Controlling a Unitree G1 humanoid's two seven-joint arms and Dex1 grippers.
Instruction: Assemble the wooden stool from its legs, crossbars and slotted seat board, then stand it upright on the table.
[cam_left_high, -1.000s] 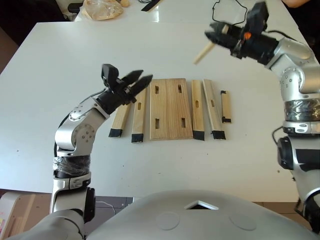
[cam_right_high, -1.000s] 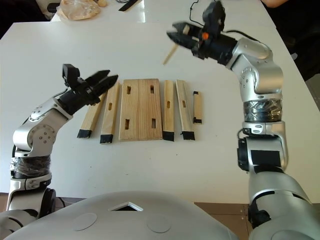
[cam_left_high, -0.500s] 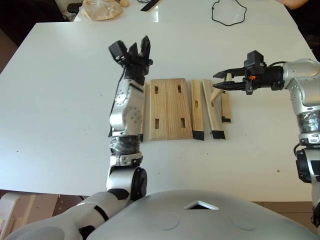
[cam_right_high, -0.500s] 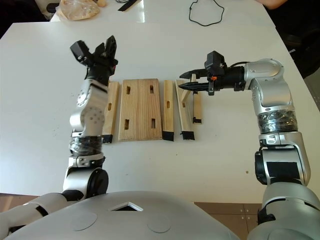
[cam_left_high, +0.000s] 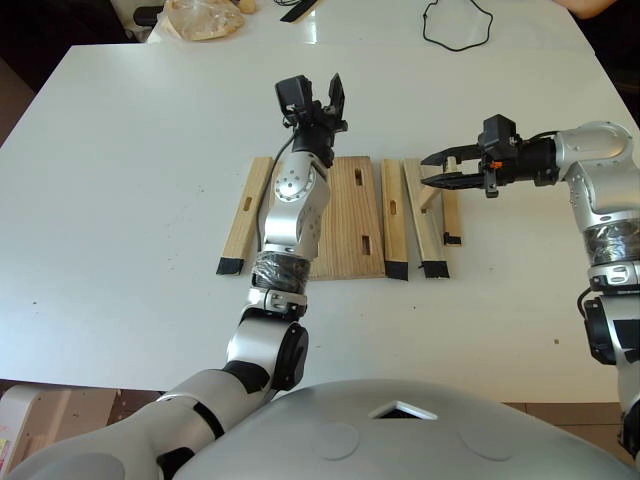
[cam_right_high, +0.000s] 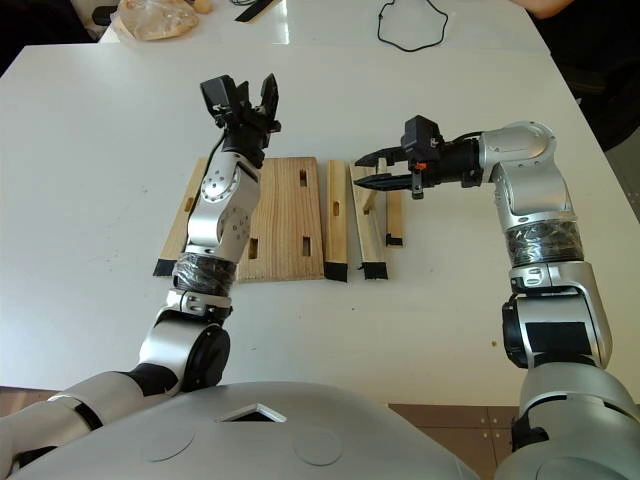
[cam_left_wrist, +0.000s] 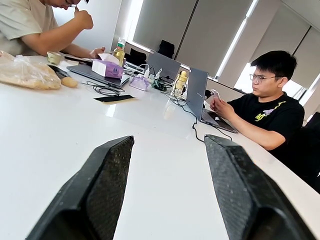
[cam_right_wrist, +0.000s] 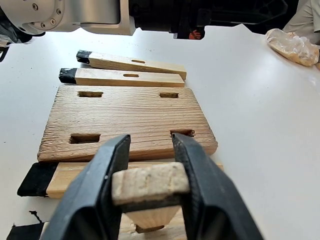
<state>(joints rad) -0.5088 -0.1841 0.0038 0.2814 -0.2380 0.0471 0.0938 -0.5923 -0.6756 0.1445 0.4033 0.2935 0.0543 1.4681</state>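
The slotted seat board (cam_left_high: 358, 215) lies flat mid-table, with wooden legs (cam_left_high: 244, 214) to its left and two more legs (cam_left_high: 394, 217) to its right. A short crossbar (cam_left_high: 452, 215) lies at the far right of the row. My right gripper (cam_left_high: 428, 172) hovers just above the right-hand legs, shut on another crossbar (cam_right_wrist: 150, 186) that slants down toward them. My left gripper (cam_left_high: 325, 95) stands open above the far edge of the board, fingers (cam_left_wrist: 102, 180) pointing away over the table. My left forearm covers the board's left part and the leg beside it.
The white table (cam_left_high: 120, 150) has free room on both sides and in front of the parts. A plastic bag (cam_left_high: 205, 18) and a black cable (cam_left_high: 455, 20) lie on a second table behind.
My left arm swung from the left legs up and right over the board. My right gripper came down and toward me with the crossbar to just above the right legs.
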